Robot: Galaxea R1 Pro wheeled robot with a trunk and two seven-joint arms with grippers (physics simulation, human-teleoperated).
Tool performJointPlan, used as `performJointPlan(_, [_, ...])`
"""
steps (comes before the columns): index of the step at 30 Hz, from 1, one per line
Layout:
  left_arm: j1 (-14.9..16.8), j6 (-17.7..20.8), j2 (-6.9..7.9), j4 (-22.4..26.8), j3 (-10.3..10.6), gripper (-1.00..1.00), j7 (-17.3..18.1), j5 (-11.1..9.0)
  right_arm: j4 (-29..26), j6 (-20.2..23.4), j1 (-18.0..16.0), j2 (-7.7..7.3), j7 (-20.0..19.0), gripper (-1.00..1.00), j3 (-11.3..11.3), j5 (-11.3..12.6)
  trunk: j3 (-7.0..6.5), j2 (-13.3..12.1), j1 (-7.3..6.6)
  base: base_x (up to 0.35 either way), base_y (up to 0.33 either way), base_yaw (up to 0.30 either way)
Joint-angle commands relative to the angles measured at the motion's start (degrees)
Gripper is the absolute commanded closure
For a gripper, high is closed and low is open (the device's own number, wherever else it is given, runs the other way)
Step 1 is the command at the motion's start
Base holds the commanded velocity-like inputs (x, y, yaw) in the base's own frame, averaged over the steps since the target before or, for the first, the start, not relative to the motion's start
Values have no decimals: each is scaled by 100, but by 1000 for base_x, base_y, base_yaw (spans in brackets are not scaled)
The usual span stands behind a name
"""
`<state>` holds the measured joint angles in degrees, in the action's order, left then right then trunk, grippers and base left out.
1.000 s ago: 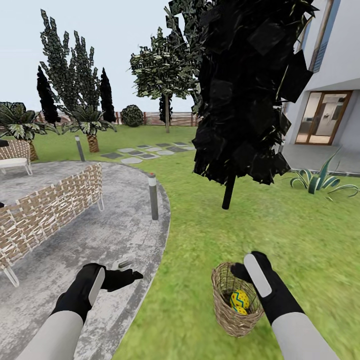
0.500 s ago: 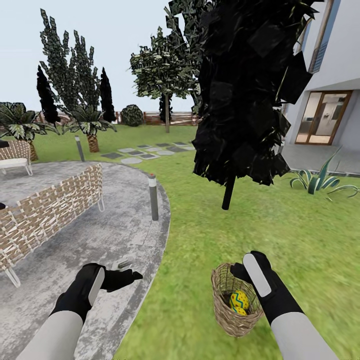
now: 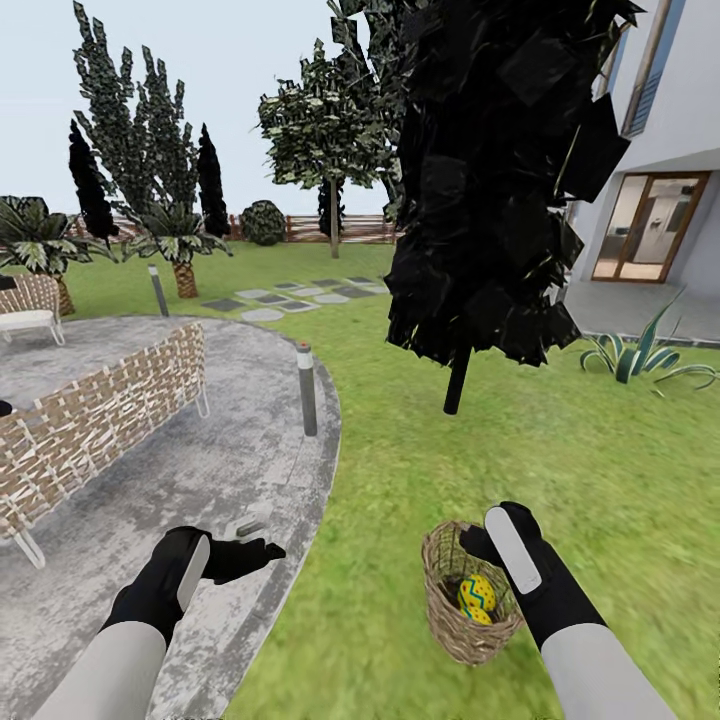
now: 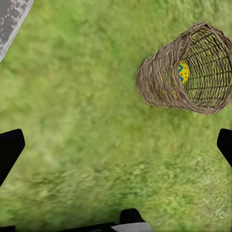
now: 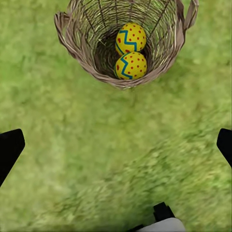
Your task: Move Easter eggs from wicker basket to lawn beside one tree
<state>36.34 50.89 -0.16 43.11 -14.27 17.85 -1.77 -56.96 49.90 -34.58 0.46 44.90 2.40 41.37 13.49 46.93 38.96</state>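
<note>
The whole head view is sliding a little since the picture before, so the camera is moving; the wicker basket (image 3: 468, 592) and both arms are sitting at almost the same spots in it.

The wicker basket is standing on the lawn (image 3: 600, 470), near the edge of the grey paved patio (image 3: 180, 470). Two Easter eggs (image 5: 130, 51) are lying inside it, touching each other, one in front of the other. A third egg is not turning up in these pictures, so I cannot tell where it is. So at least two eggs are still waiting to come out, and I am guessing the job is near its start or middle.

The right gripper (image 3: 480, 545) is hanging just over the basket's rim, with its fingers (image 5: 10, 150) wide apart and holding nothing. The left gripper (image 3: 262, 548) is hovering over the lawn near the patio's edge, fingers (image 4: 10, 147) also spread and empty.

The nearest tree is the black-leaved tree (image 3: 480, 180) on the lawn past the basket. A grey-trunked tree (image 3: 325, 130) is standing much farther back. No egg is lying by either one.
</note>
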Motion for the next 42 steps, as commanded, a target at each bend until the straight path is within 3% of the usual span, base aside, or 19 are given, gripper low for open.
performJointPlan(1, [4,35,-2,7,-14,-100,8,-16,-6,9,-5,-2,58,-100,11,55,0,-35,-22,0,0,0])
performJointPlan(9, [4,35,-2,7,-14,-100,7,-16,-17,-4,-5,4,58,-100,21,49,-71,-356,-197,0,0,-54])
performJointPlan(11, [4,35,-2,6,-14,-100,7,-16,-18,0,-5,105,62,-100,28,47,-91,-436,-241,0,0,-160])
performJointPlan(15, [4,35,-2,8,-12,-100,7,-16,-17,1,-5,146,63,-100,31,46,-134,-596,-329,0,0,-181])
performJointPlan(32, [4,35,-2,10,-14,-100,34,-16,-24,2,-5,159,63,-100,32,39,-310,-1278,-702,0,0,-166])
performJointPlan(42, [4,35,-2,12,-14,-100,54,-16,-34,-5,-5,165,63,-100,32,37,-475,-1679,-922,0,0,-25])
